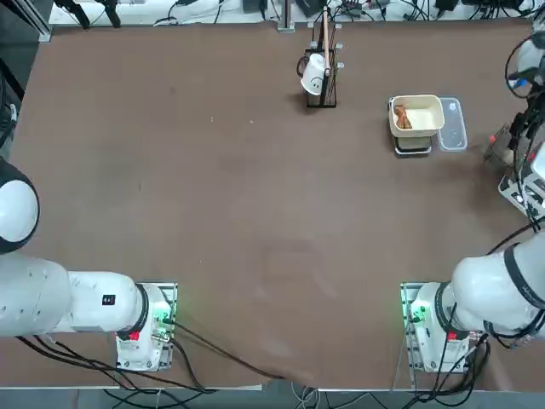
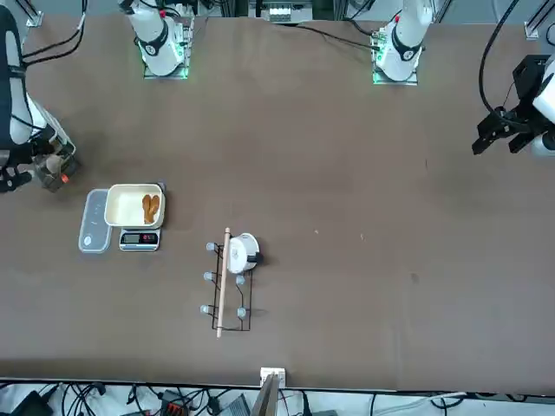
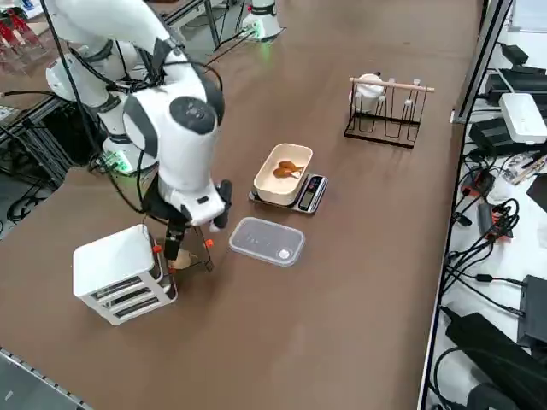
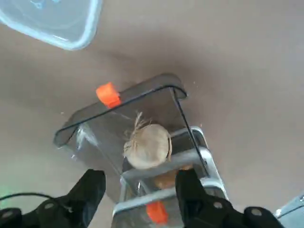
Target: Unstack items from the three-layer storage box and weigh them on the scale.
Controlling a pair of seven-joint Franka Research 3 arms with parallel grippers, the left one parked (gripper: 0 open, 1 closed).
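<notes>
The three-layer storage box [image 3: 120,273] is a white tiered rack at the table's right edge. One clear drawer with an orange tab [image 4: 108,93] is pulled out, and a whitish item [image 4: 147,145] lies in it. A brownish item [image 4: 168,178] shows in the layer below. My right gripper [image 4: 140,190] hangs open just above that drawer, its fingers [image 4: 88,190] on either side of the whitish item and holding nothing. From the side, the gripper [image 3: 177,254] is right beside the box. The scale [image 3: 309,193] carries a cream bowl [image 1: 426,106] holding two brown items [image 1: 402,118].
A clear rectangular plastic container [image 3: 267,241] lies flat between the scale and the storage box. A black stand with a white cup [image 1: 317,77] is at the far middle of the table. Cables and devices crowd the bench [image 3: 504,171] beyond the table's far edge.
</notes>
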